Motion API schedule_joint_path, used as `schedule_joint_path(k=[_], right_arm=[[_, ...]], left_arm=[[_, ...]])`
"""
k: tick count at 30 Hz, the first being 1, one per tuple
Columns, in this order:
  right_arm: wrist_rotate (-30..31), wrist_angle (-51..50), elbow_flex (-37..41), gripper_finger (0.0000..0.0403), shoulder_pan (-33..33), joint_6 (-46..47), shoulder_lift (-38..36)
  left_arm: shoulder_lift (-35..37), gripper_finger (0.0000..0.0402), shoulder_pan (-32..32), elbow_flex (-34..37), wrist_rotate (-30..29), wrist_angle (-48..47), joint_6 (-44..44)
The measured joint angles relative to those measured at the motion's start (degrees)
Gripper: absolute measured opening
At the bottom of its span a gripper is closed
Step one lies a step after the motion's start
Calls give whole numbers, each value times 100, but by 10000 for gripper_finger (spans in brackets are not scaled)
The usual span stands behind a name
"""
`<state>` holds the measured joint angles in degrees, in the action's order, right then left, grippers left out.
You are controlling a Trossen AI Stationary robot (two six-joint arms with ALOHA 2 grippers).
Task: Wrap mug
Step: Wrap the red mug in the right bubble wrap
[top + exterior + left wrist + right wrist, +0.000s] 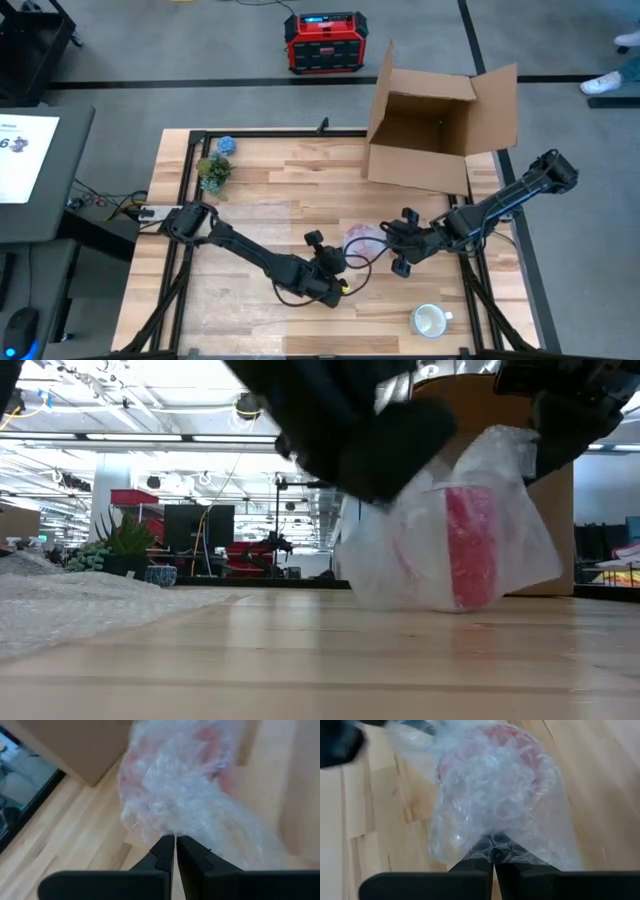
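We note the red mug (364, 241) mid-bench, upright under bubble wrap (495, 795), between left gripper (340, 262) and right gripper (392, 238), both fingers pinched on wrap edges, equally near.

My wooden table (250, 180) stands on a grey floor (180, 60) crossed by dark lines. Beyond its far edge sits a red and black box (324, 42). A dark grey desk (40, 175) stands beside its left edge. Across the table I see a bright hall with strip lights (130, 436) on the ceiling.
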<state>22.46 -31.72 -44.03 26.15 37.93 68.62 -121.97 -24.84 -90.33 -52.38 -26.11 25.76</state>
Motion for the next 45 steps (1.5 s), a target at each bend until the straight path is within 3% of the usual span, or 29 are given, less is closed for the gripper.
schedule_joint_path(k=[6,14,19,23,30,34,45], right_arm=[[1,96,0,0,10,61,0],[0,159,-4,0,9,105,-4],[-2,157,-4,0,-43,107,-4],[0,162,-4,0,-44,109,-7],[-2,179,-4,0,-43,122,-7],[-2,183,-4,0,-43,122,-7],[-4,171,-4,0,-30,119,-7]], left_arm=[[2,0,-77,-760,349,-744,-28],[3,0,285,-843,347,-674,-564],[55,0,304,-1227,1106,-687,-762],[66,0,371,-1599,2188,-338,-1185],[68,0,657,-1601,2385,680,-1721],[13,0,919,-1546,2385,659,-1567],[22,0,1295,-395,2736,1170,-502]])
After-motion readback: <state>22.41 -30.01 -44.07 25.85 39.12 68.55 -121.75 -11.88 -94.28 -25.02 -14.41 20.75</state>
